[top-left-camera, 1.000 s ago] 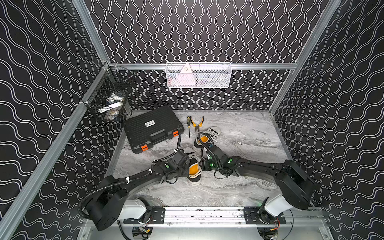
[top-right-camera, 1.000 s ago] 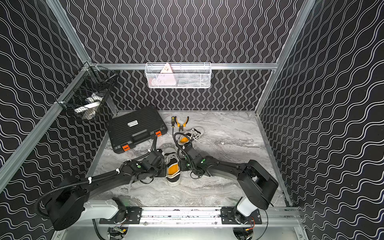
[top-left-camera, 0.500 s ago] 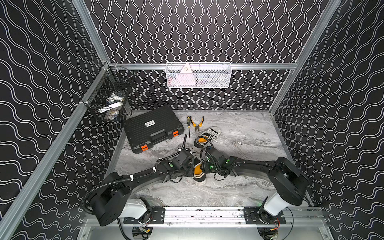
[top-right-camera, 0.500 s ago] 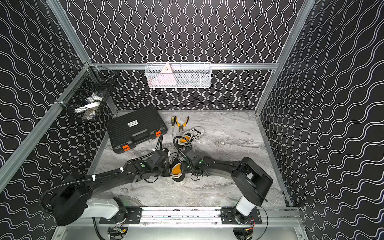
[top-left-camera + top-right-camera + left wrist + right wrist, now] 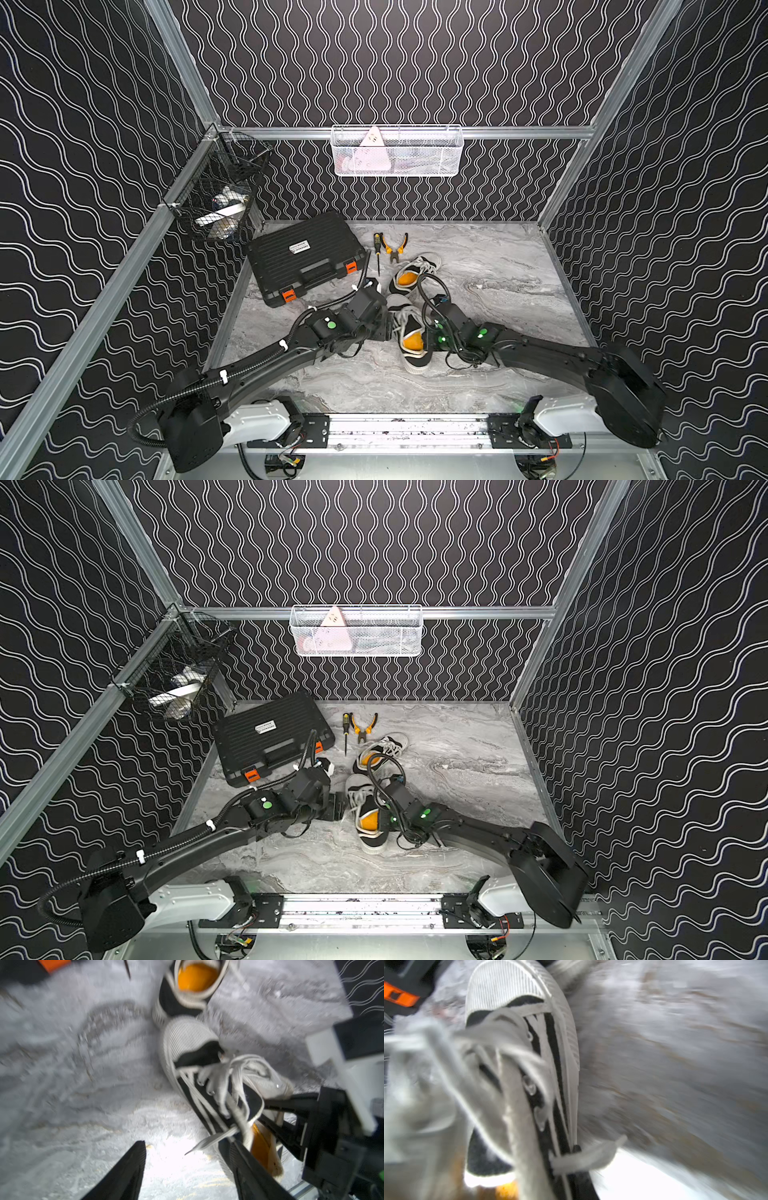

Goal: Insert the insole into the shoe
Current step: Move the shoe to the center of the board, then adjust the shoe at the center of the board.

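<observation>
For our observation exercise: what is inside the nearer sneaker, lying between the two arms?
An orange insole shows in the nearer sneaker's heel opening. Its front end is hidden under the white laces, so whether it lies flat cannot be seen.

The left fingers (image 5: 128,1167) stand apart, the right fingers (image 5: 291,1103) together.

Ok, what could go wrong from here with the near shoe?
1. The loose white laces of the near black-and-white canvas sneaker trail by the open left gripper and the shut right gripper; either could snag them.
2. Its orange insole seems to ride up the heel wall, so it may not seat flat.
3. Its toe lies close to the heel of the far matching sneaker; a push could shove that one.
</observation>
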